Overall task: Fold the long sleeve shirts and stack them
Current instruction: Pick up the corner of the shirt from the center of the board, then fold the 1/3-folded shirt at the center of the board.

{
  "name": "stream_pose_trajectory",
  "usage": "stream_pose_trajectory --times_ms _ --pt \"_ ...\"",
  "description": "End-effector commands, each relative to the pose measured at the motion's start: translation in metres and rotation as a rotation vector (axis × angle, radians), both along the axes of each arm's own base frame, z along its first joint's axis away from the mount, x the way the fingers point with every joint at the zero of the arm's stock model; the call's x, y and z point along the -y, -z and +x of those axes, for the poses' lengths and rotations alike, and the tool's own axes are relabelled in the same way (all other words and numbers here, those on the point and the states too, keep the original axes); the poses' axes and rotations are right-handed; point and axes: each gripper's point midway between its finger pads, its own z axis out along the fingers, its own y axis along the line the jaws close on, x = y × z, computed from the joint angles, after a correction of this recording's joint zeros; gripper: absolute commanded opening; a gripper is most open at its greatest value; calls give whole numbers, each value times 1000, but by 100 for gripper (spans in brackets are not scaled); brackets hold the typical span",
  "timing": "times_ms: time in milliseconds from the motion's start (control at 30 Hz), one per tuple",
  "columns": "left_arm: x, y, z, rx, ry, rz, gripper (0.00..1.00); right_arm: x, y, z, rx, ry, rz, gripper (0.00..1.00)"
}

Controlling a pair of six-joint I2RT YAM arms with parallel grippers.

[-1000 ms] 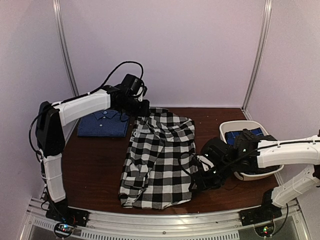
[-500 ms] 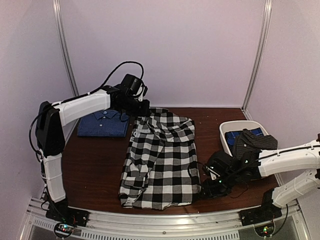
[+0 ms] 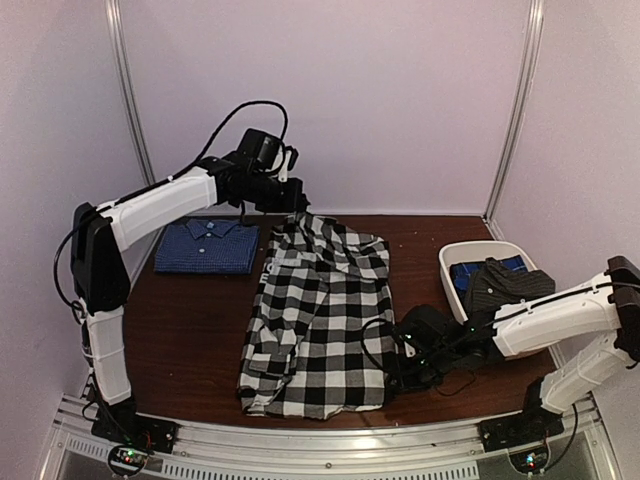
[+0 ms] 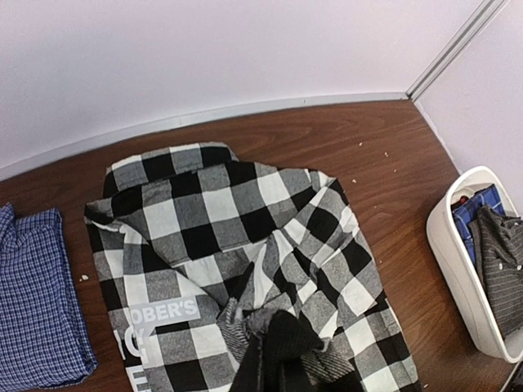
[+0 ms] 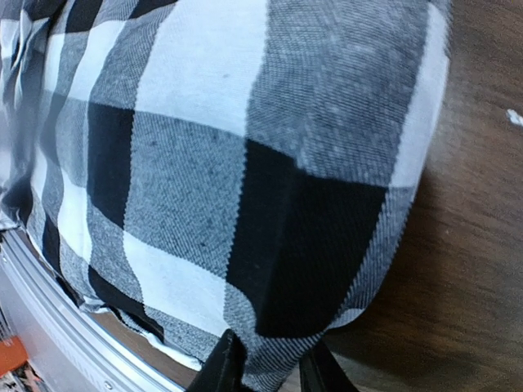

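Firstly, left gripper (image 3: 288, 200): clamped on checked shirt (image 3: 320, 310), collar end.
Secondly, right gripper (image 5: 271, 371): fingers (image 5: 222, 369) straddled its hem; grip undeterminable.

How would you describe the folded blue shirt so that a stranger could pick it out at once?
On the brown table, look to the far left corner, beside the big black-and-white checked shirt spread in the middle. There lies the blue shirt, a neat rectangle with its collar on top. Unlike its neighbour, it is finely patterned and folded small.
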Motion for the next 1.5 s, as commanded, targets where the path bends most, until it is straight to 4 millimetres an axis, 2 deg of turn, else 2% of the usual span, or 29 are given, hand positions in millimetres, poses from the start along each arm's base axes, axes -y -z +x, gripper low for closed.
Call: stream_pose_trajectory --times_ms 0,133,267,400,500,667,933,1167,1467 --pt "2 -56 20 154 -3 -69 0 0 -4 10 39 13 -23 18" --pt "-3 -79 34 205 -9 -109 0 6 -13 8 27 -4 -73 6" --pt "-9 -104 44 262 -5 -154 0 9 -22 5 9 -45 -129 3" --pt "-22 -119 53 295 -21 -169 0 -5 -38 7 1 -90 -130 3" --pt "-38 -124 62 302 -44 -178 0 -22 -47 11 -2 -125 -127 3" --pt "-69 -127 76 302 -74 -186 0 -60 -57 14 -31 -208 -65 3" --pt "-105 -119 82 294 -116 -173 0 -116 -49 17 -93 -335 10 3" --pt "-126 -118 84 291 -155 -168 0 -141 -38 14 -140 -396 64 4" --pt "-135 -128 87 308 -173 -170 0 -166 -52 24 -116 -444 99 5"
